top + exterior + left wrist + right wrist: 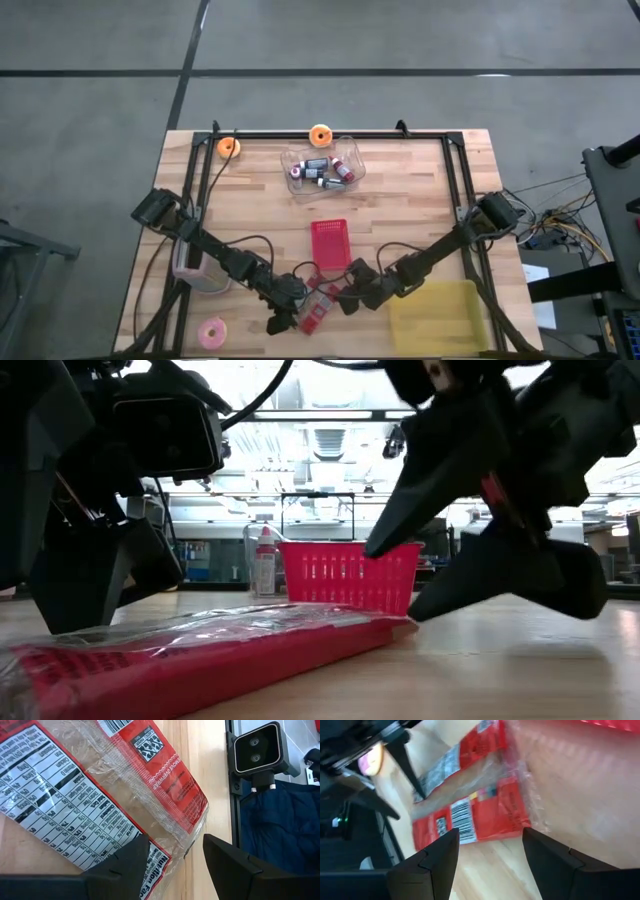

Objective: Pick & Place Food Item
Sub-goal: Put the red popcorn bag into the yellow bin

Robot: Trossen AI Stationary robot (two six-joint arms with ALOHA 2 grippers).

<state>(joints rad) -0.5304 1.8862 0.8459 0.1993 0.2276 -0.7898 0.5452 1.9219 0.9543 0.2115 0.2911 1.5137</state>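
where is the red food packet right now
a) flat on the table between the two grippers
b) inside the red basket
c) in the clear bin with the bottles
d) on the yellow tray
a: the packet lies flat on the table, with the left gripper and right gripper open on either side of it, short of the red basket.

Robotics lab, wooden workbench [420,190] on concrete floor [90,120], ceiling strip lights [330,415], cabling [560,215]
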